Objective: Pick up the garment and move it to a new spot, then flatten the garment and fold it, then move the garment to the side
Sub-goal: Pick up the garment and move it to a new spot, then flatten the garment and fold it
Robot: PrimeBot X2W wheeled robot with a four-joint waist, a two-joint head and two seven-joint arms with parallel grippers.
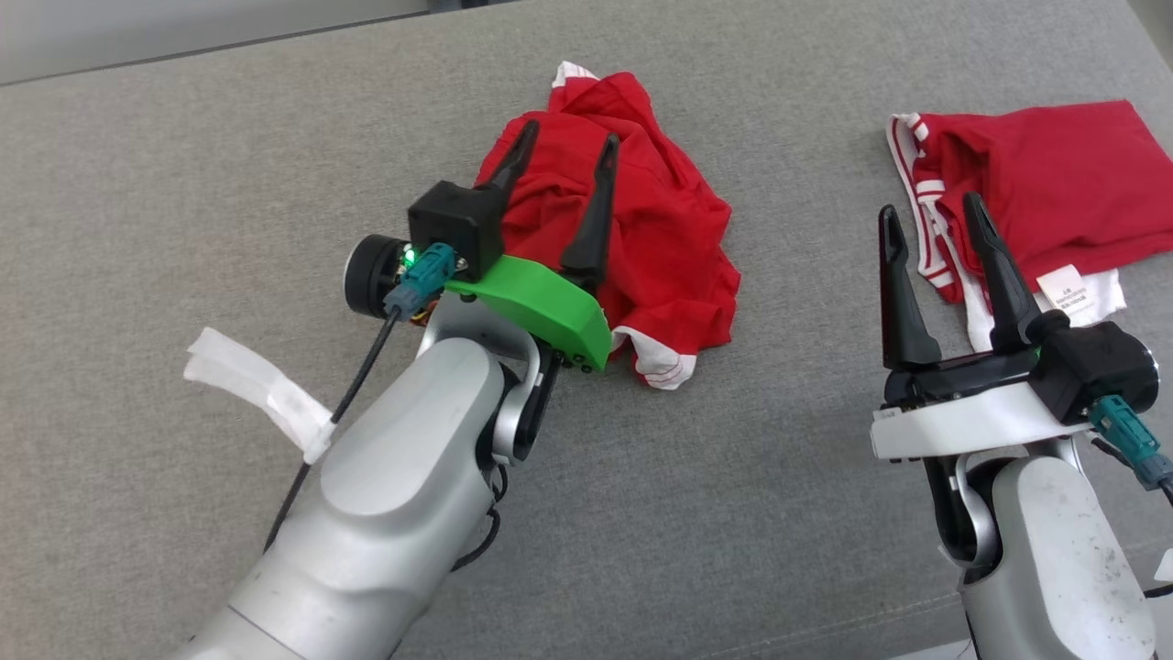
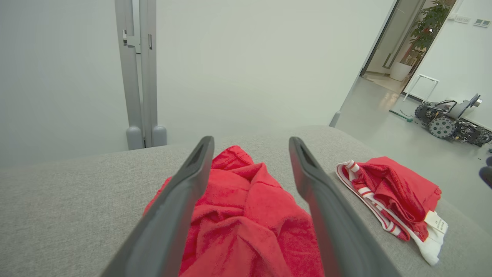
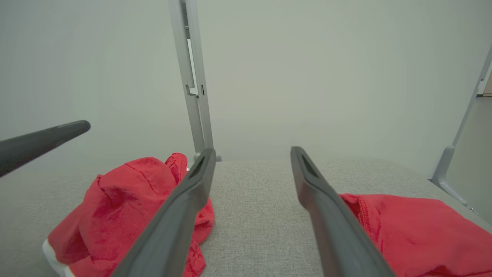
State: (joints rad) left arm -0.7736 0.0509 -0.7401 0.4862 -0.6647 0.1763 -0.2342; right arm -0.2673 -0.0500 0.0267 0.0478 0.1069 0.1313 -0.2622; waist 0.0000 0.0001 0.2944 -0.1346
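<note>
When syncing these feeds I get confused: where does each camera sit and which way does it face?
Head view: on the head, looking forward and down at the grey fabric surface; pale forearms, left tool and right tool show.
Left wrist view: on the left wrist, looking along its dark fingers over the crumpled red cloth garment toward a white wall.
Right wrist view: on the right wrist, looking along its fingers between that garment and a flatter red garment with white striped trim.
Shared: both wrist views show both garments.
</note>
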